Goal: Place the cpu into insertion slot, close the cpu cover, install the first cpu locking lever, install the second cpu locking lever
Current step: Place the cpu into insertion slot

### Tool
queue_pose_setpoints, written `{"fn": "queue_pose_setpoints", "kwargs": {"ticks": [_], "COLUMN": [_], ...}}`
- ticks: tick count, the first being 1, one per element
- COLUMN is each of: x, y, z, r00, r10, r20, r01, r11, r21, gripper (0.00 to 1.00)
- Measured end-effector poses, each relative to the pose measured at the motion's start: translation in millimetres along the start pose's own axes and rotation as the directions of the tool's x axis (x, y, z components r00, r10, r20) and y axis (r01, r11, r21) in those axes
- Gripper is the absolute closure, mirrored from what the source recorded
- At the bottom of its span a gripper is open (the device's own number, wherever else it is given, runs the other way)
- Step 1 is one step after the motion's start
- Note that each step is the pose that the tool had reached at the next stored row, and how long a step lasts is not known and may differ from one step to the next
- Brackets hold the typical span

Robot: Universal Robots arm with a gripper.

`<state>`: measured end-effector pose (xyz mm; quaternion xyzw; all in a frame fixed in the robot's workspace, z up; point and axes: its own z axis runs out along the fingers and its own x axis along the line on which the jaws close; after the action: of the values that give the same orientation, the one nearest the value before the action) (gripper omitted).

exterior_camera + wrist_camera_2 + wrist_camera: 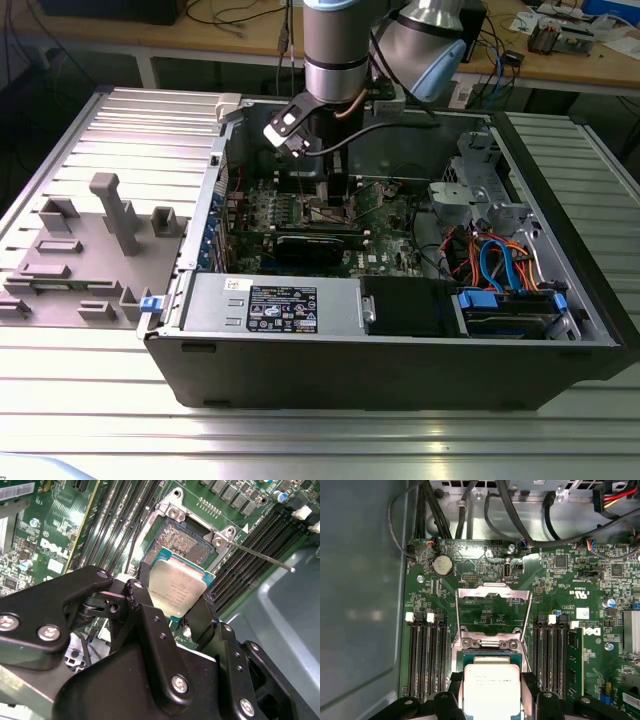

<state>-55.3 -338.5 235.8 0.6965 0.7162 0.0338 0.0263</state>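
Chip [176, 587] is clamped by its two opposite edges in my tool [172, 600], silver top facing the camera in both wrist views. The black fingers [145, 615] are closed on it. In the second wrist view I see it held just above the socket [182, 540], covering the part nearest the tool, while the dark far part lies bare beyond the fingertips. I cannot tell whether the chip touches the socket.

In the first wrist view the cover [492, 591] is swung open past the socket, on the far side from the tool, with green circuit board [570, 590] showing through its window. A thin lever [260, 556] sticks out beside the socket. Long memory slots [427, 655] run along both sides of the tool.

In the exterior view the tool [322, 195] reaches down inside the open computer case [400, 370], which rests on the ribbed metal worktop [300, 440].
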Motion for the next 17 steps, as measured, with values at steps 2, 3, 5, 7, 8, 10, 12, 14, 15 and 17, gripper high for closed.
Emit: {"fn": "queue_pose_setpoints", "kwargs": {"ticks": [2,3,5,7,8,10,12,14,15,17], "x": [0.0,-0.1,-0.1,0.0,0.0,0.0,-0.1,-0.1,-0.1,-0.1], "y": [-0.9,-1.2,-1.9,-2.5,-2.7,-3.5,-4.3,-5.1,-5.2,-6.5], "z": [4.4,6.1,10.9,14.7,16.4,19.8,23.6,26.1,27.4,29.7], "r00": [1.0000,1.0000,0.9999,0.9998,0.9998,0.9998,0.9998,0.9998,0.9998,0.9998], "r10": [0.006,0.010,0.016,0.018,0.018,0.020,0.021,0.021,0.021,0.021], "r20": [0.0005,0.0009,0.0014,0.0015,0.0015,0.0017,0.0018,0.0018,0.0018,0.0019], "r01": [-0.006,-0.010,-0.016,-0.018,-0.018,-0.020,-0.021,-0.021,-0.021,-0.021], "r11": [1.0000,1.0000,0.9999,0.9998,0.9998,0.9998,0.9998,0.9998,0.9998,0.9998], "r21": [-0.0001,-0.0001,-0.0002,-0.0002,-0.0003,-0.0003,-0.0003,-0.0003,-0.0003,-0.0002], "gripper": [0.46,0.46,0.46,0.46,0.46,0.46,0.46,0.46,0.46,0.46]}}
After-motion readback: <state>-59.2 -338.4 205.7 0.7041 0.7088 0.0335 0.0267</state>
